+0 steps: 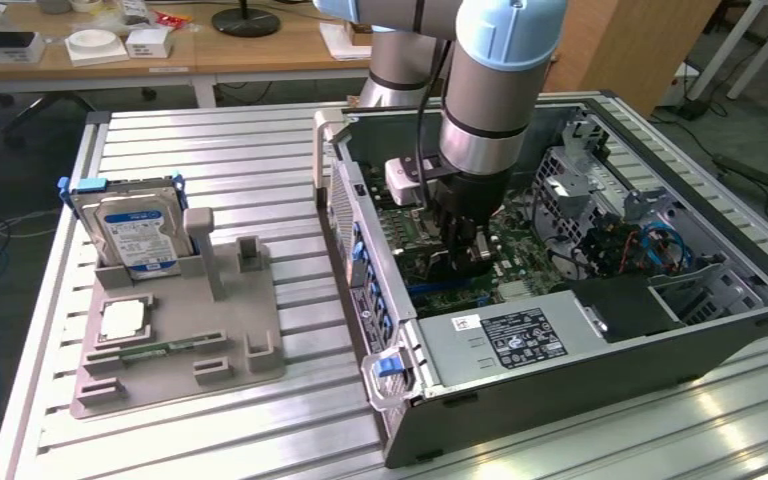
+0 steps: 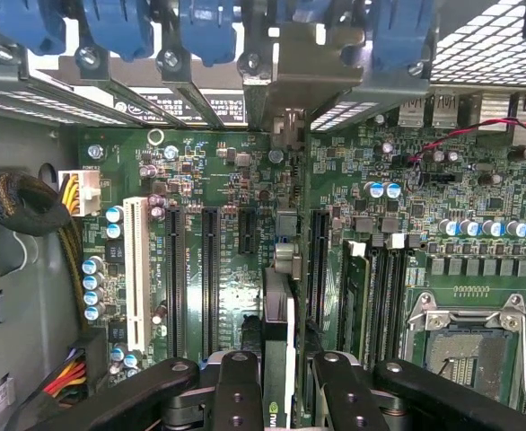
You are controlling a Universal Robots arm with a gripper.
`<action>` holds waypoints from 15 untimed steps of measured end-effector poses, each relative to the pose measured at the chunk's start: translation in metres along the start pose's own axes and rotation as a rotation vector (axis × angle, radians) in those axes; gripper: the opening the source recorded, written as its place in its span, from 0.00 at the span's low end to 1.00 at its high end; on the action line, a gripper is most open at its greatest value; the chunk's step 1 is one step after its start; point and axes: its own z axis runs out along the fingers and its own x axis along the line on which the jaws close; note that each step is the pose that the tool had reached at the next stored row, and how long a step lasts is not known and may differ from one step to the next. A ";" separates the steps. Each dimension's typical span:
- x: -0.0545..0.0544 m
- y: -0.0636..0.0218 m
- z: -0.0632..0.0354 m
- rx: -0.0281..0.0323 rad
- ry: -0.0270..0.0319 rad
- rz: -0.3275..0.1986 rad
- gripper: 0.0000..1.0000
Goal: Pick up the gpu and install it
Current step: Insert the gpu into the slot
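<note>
- Exterior view gives you the arm reaching down into the open computer case, which lies on its side on the slatted metal table, toward the table's edge at the exterior view's right.
- You see the gripper low over the green motherboard, roughly in the middle of the case.
- Wrist view puts you right above that motherboard; the gripper has its two black fingers clamped on the graphics card, one on each flat face.
- You look at the card edge-on: a thin dark board standing upright between the fingers, over the row of long black slots.
- You cannot tell from either view whether the card's lower edge is already seated in a slot or just above it.
- Beside the slots you have a white slot, and on the far side of the card the empty metal processor socket.
- At the case wall ahead, you see a row of blue clips over the rear bracket openings.
- Back in the exterior view, a grey holder tray sits on the table near the edge at the exterior view's left, well apart from the case.
- In that tray you have a hard drive standing upright at the far corner, a processor chip lying flat, and a narrow green memory stick near it.
</note>
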 end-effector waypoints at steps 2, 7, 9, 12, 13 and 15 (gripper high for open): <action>0.000 0.0001 0.0000 0.0000 0.0000 0.000 0.27; 0.002 0.0000 0.0000 0.0000 0.0001 0.001 0.27; 0.002 0.0000 -0.0001 0.0000 0.0002 0.001 0.27; 0.001 0.0000 0.0001 0.0001 0.0001 0.001 0.27; 0.000 0.0001 0.0000 0.0000 0.0002 0.001 0.27; 0.000 0.0001 0.0001 0.0000 0.0002 0.000 0.27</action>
